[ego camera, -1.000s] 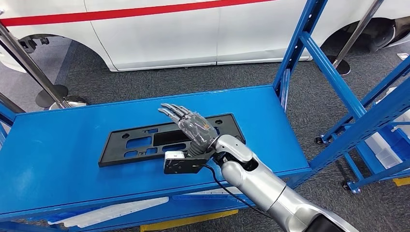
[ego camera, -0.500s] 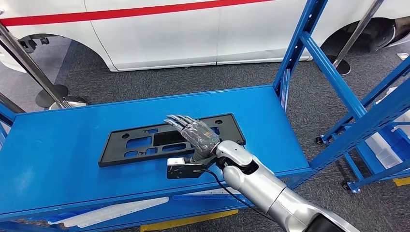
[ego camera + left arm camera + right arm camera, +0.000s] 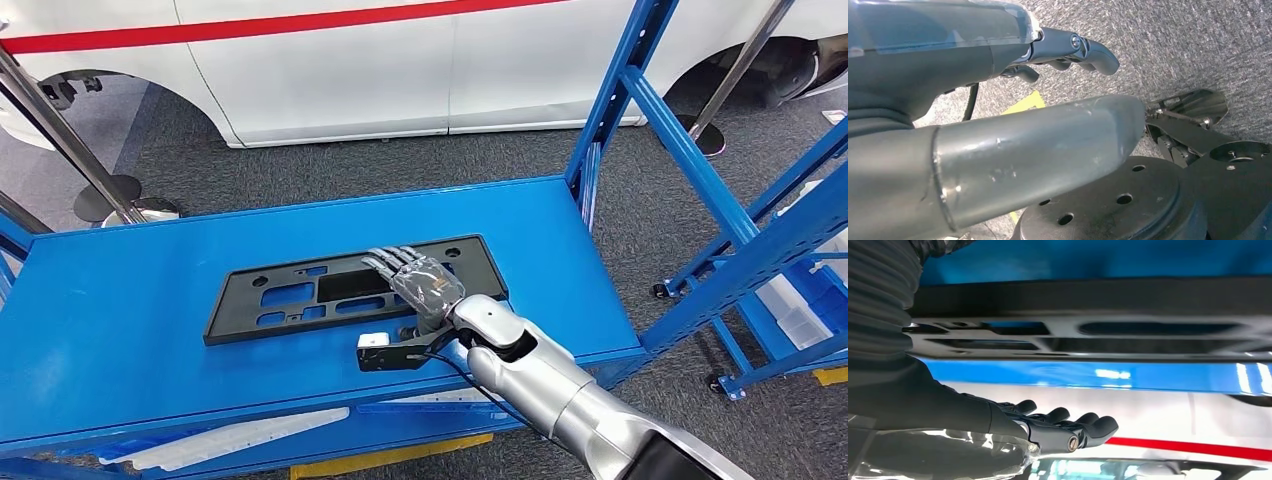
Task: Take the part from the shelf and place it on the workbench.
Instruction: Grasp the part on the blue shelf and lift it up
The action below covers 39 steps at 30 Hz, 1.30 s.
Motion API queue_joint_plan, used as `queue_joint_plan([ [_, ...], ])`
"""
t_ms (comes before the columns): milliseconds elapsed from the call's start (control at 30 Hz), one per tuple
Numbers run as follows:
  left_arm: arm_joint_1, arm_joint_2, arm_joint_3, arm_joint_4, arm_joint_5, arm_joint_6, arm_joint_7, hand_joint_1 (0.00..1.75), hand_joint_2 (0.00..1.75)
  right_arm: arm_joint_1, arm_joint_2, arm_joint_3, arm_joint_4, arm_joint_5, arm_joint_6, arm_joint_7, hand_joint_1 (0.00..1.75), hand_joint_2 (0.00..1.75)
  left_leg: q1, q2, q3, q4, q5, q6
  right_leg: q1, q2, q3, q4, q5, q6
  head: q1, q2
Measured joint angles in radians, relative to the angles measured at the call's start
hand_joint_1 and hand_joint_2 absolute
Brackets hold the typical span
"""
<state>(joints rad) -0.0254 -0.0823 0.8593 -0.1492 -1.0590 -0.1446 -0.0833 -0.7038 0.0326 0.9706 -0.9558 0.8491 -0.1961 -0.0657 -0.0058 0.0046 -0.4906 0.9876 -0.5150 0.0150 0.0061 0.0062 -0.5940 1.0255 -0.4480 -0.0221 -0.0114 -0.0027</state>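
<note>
Reaching forward over the blue worktop (image 3: 120, 300), the right hand (image 3: 420, 282) hovers palm-down above the right half of the black part (image 3: 300, 295), its fingers (image 3: 1068, 421) stretched out, side by side, and holding nothing. The part lies flat near the middle of the worktop, in front of a white car (image 3: 330, 70). The left hand (image 3: 998, 45) hangs above the grey carpet (image 3: 1198, 45), its fingers open and holding nothing.

The right arm (image 3: 560, 395) is smooth silver, in rounded segments with a dark joint gap. A black camera bracket (image 3: 395, 352) with a white end sits at its wrist, fed by a thin black cable (image 3: 470, 385). The right hand (image 3: 425, 285) is grey under clear film, with dark fingers (image 3: 1068, 422).
</note>
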Motion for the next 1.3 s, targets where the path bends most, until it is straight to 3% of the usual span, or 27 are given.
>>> queue_joint_plan([
  [33, 0.0, 0.0, 0.0, 0.0, 0.0, 0.0, 0.0, 0.0, 0.0, -0.003, 0.001, 0.001, 0.02, 0.017, -0.017, 0.005, 0.0, 1.75, 0.0, 0.0, 0.0, 0.0, 0.0, 0.0, 0.0, 0.0, 0.0, 0.0, 0.0, 0.0, 0.0, 0.0],
  [67, 0.0, 0.0, 0.0, 0.0, 0.0, 0.0, 0.0, 0.0, 0.0, -0.007, 0.002, 0.001, 0.041, 0.032, -0.035, 0.008, 0.33, 1.75, 0.0, 0.0, 0.0, 0.0, 0.0, 0.0, 0.0, 0.0, 0.0, 0.0, 0.0, 0.0, 0.0, 0.0],
  [167, 0.0, 0.0, 0.001, 0.0, 0.0, 0.0, 0.007, 0.0, 0.0, -0.021, 0.008, -0.001, 0.112, 0.068, -0.087, 0.015, 1.57, 1.75, 0.0, 0.0, 0.0, 0.0, 0.0, 0.0, 0.0, 0.0, 0.0, 0.0, 0.0, 0.0, 0.0, 0.0],
  [200, 0.0, 0.0, 0.001, 0.0, -0.001, 0.0, 0.01, 0.0, 0.0, -0.025, 0.011, -0.004, 0.134, 0.077, -0.1, 0.017, 1.66, 1.75, 0.0, 0.0, 0.0, 0.0, 0.0, 0.0, 0.0, 0.0, 0.0, 0.0, 0.0, 0.0, 0.0, 0.0],
  [333, 0.0, 0.0, 0.003, 0.0, -0.001, 0.0, 0.016, 0.0, 0.0, -0.033, 0.019, -0.021, 0.198, 0.088, -0.12, 0.02, 1.75, 1.75, 0.0, 0.0, 0.001, 0.0, 0.0, 0.0, 0.0, 0.0, 0.001, 0.0, 0.0, 0.0, 0.0, 0.0],
  [667, -0.001, 0.0, 0.009, 0.0, 0.0, -0.001, 0.017, 0.0, 0.0, -0.057, 0.033, -0.039, 0.249, 0.089, -0.122, 0.011, 1.75, 1.75, 0.0, 0.0, 0.003, 0.0, 0.0, 0.0, 0.0, 0.0, 0.003, 0.0, 0.0, 0.0, 0.0, 0.0],
  [800, -0.001, 0.0, 0.01, 0.0, 0.001, 0.0, 0.014, 0.0, 1.75, -0.059, 0.037, -0.043, 0.251, 0.089, -0.116, 0.009, 1.75, 1.75, 0.0, 0.0, 0.004, 0.0, 0.0, 0.0, 0.0, 0.0, 0.004, 0.0, 0.0, 0.0, 0.0, 0.0],
  [1300, -0.002, 0.0, 0.04, -0.001, 0.033, -0.023, 0.001, 0.0, 1.75, -0.059, 0.038, -0.049, 0.251, 0.091, -0.101, 0.009, 1.75, 1.75, 0.0, 0.0, 0.004, 0.001, 0.0, 0.0, 0.0, 0.0, 0.005, 0.0, 0.0, 0.0, 0.0, 0.0],
])
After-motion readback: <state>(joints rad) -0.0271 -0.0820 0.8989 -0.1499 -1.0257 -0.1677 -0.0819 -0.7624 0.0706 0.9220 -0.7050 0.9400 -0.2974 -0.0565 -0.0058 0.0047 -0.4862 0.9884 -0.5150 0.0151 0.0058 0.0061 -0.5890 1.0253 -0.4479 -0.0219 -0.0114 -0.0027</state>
